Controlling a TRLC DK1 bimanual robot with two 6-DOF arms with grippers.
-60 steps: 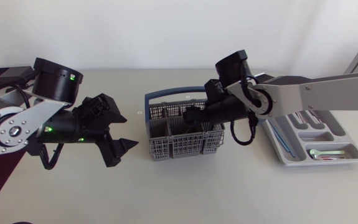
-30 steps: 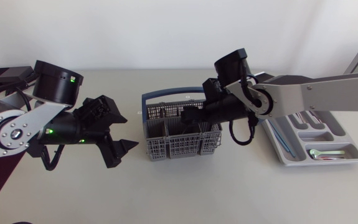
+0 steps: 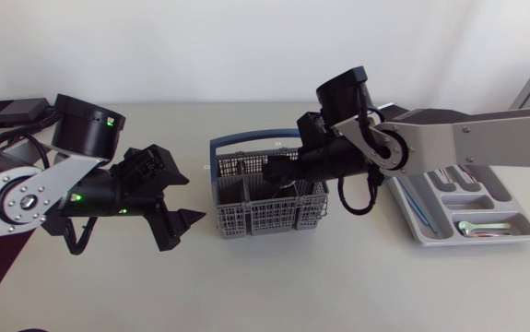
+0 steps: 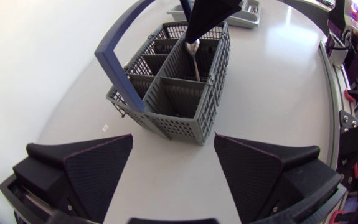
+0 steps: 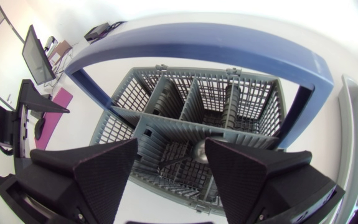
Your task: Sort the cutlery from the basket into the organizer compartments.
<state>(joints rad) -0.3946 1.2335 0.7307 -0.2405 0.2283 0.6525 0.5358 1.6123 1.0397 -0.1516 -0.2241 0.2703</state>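
Cutlery basket (image 3: 269, 219): grey plastic lattice, arched blue handle (image 3: 237, 143), mid-bench (image 3: 292, 286).
Inside the basket, one metal spoon (image 4: 194, 59), bowl end up. Directly above the basket: right pincer (image 5: 170, 150), matte black wedges apart, gripping nothing. Left of the basket: left pincer (image 4: 172, 140), wedges apart. Right of the basket: grey moulded organizer (image 3: 428, 232) holding cutlery.

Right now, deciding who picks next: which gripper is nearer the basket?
Right. The right gripper hangs directly over the basket; the left gripper sits beside it, apart.
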